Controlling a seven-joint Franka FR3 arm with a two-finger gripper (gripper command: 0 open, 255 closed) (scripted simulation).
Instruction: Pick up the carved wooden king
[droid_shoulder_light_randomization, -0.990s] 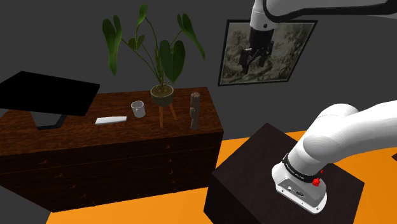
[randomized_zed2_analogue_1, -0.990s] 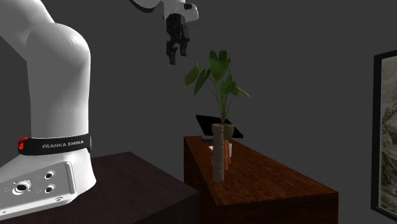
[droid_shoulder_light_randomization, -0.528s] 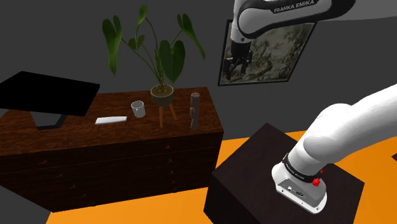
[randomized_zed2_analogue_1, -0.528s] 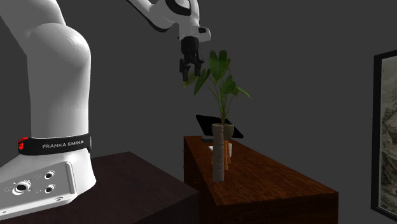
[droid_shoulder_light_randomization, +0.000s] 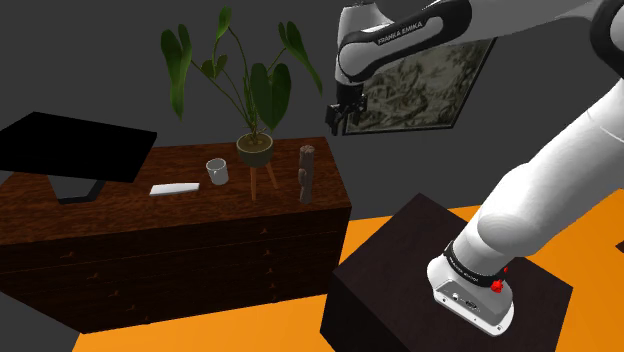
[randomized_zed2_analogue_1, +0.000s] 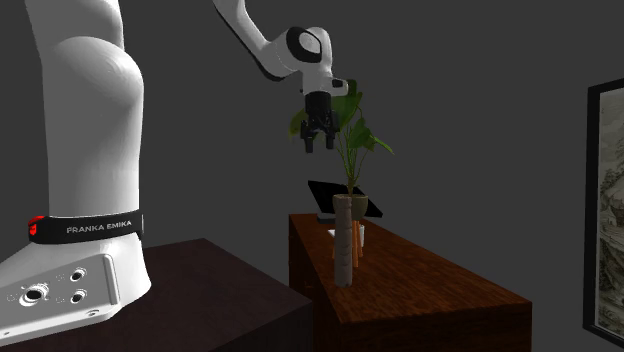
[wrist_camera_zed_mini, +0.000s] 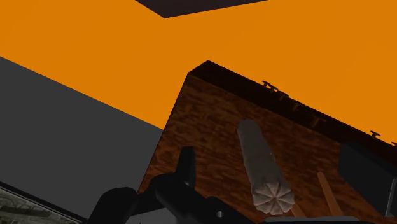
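The carved king (droid_shoulder_light_randomization: 306, 172) is a tall grey-brown post standing upright near the end of the dark wood dresser (droid_shoulder_light_randomization: 120, 215) that is closest to the stand. It also appears as a pale post (randomized_zed2_analogue_1: 346, 240), and from above with its ridged crown (wrist_camera_zed_mini: 262, 169). My black gripper (droid_shoulder_light_randomization: 338, 120) hangs in the air above the king and a little toward the shoulder view's right, well clear of it. In the second exterior view the gripper (randomized_zed2_analogue_1: 319, 142) points down with its fingers apart and nothing between them. One black finger (wrist_camera_zed_mini: 186, 167) shows beside the king.
A potted plant (droid_shoulder_light_randomization: 254, 148) on a small stand is just past the king, then a white mug (droid_shoulder_light_randomization: 217, 171), a flat white object (droid_shoulder_light_randomization: 174, 188) and a black monitor (droid_shoulder_light_randomization: 72, 150). A framed picture (droid_shoulder_light_randomization: 430, 85) hangs behind the arm. Orange floor (droid_shoulder_light_randomization: 250, 330) lies below.
The arm has swung toward the shoulder view's left and come lower, from in front of the picture to above the dresser's near end. The king has not moved.
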